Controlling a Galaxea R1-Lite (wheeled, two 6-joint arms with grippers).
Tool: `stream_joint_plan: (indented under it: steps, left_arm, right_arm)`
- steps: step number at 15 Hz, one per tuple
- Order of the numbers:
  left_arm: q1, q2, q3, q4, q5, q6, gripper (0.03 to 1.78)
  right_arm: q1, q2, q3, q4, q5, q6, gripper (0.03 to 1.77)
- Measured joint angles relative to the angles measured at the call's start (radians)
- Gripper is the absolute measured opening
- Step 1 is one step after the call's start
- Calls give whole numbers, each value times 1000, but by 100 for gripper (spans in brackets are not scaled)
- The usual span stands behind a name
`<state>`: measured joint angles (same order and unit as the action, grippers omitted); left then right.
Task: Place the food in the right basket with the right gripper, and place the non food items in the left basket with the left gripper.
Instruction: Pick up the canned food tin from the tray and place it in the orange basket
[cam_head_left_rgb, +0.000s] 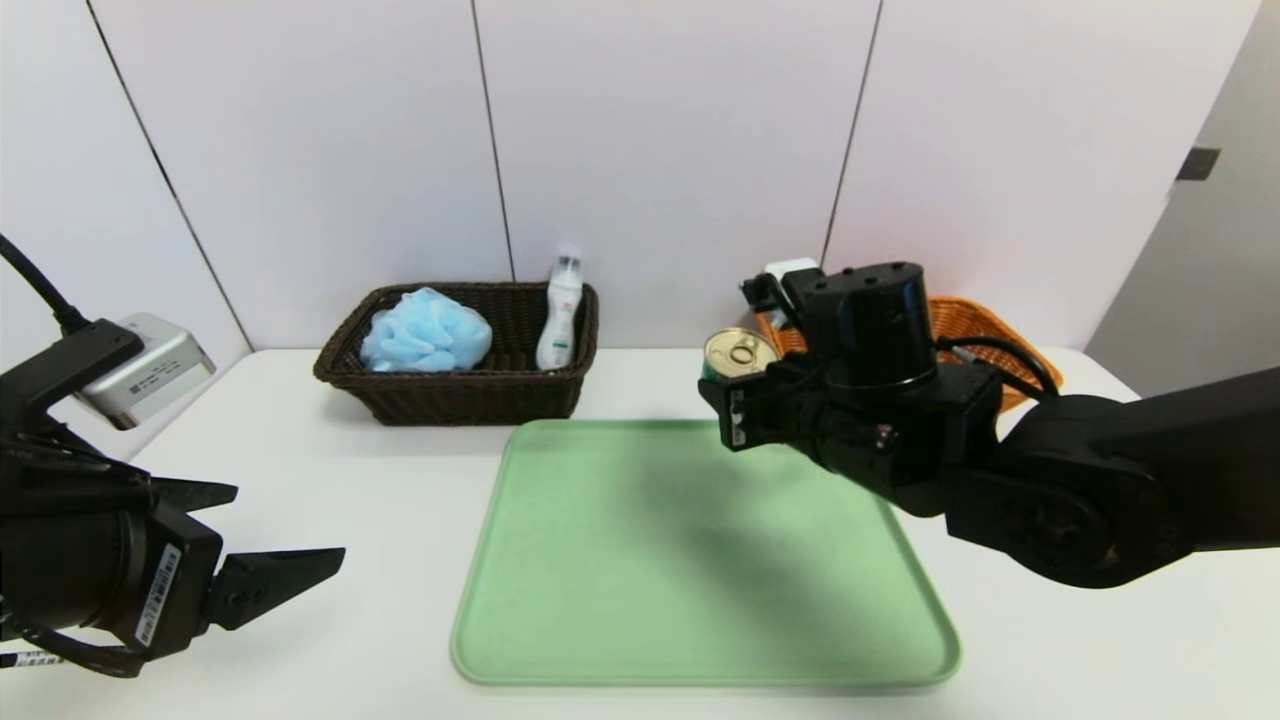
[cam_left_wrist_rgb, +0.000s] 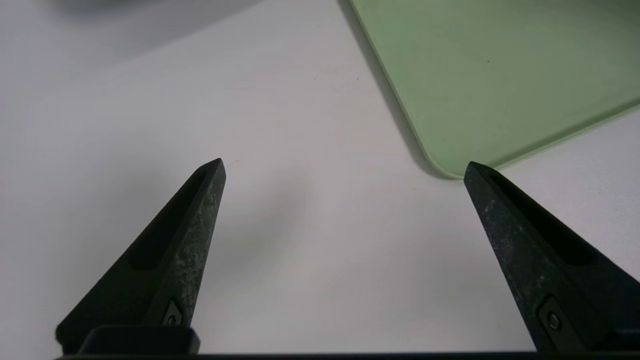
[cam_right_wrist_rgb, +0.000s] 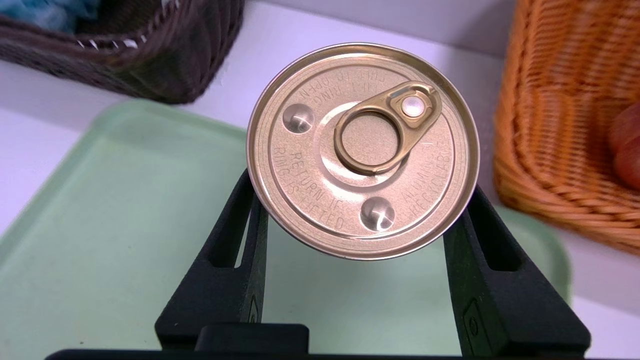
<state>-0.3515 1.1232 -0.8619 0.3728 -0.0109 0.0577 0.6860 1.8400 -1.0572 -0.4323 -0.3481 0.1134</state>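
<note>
**Can in my right gripper, orange basket just beyond it**

My right gripper (cam_head_left_rgb: 738, 400) holds the can (cam_head_left_rgb: 738, 353) by its sides, one finger pressed against each flank, and the gold pull-ring lid faces up at a slant. The can's long axis is clearly tilted, and it hangs above the far right corner of the green tray (cam_head_left_rgb: 700, 560), clear of the tray surface.

What matters now is where the orange basket (cam_head_left_rgb: 985, 335) lies from the can: farther to my right and a little farther back, close by, with its woven wall rising beside the can in the right wrist view. Something reddish already sits inside that basket, though I cannot tell what it is. I judge the next move as a short carry to the right over the near rim, keeping the can steady, then a release once it is inside.

My left gripper (cam_head_left_rgb: 250, 545) hangs spread wide and empty over the desk (cam_head_left_rgb: 330, 480), near the tray's left front corner. The dark basket (cam_head_left_rgb: 460, 385), behind the tray's far left corner, holds a blue bath puff (cam_head_left_rgb: 425, 330) and a white bottle (cam_head_left_rgb: 558, 315).
</note>
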Motion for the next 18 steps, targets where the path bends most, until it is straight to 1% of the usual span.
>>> stream_joint_plan:
  steps: [2, 4, 6, 8, 10, 12, 16, 18]
  left_arm:
    - [0, 0, -3, 0, 0, 0, 169]
    - [-1, 1, -6, 0, 0, 3, 169]
    - [-1, 1, -7, 0, 0, 5, 169]
    - [-1, 1, -7, 0, 0, 5, 169]
    - [0, 0, -7, 0, 2, 5, 169]
    - [0, 0, -6, 0, 2, 5, 169]
    - [0, 0, -6, 0, 3, 4, 169]
    - [0, 0, -5, -1, 3, 1, 169]
  right_arm:
    - [-28, -47, -3, -1, -1, -11, 97]
    - [-73, -76, -17, -1, -3, -14, 97]
    - [-144, -89, -43, 3, 0, -24, 97]
    - [-229, -90, -79, 42, 1, -29, 97]
    - [-324, -74, -120, 77, 17, -30, 97]
    - [-413, -41, -166, 103, 49, -30, 97]
    - [-534, 45, -276, 173, 69, -29, 97]
    - [-582, 93, -339, 256, 78, -23, 97]
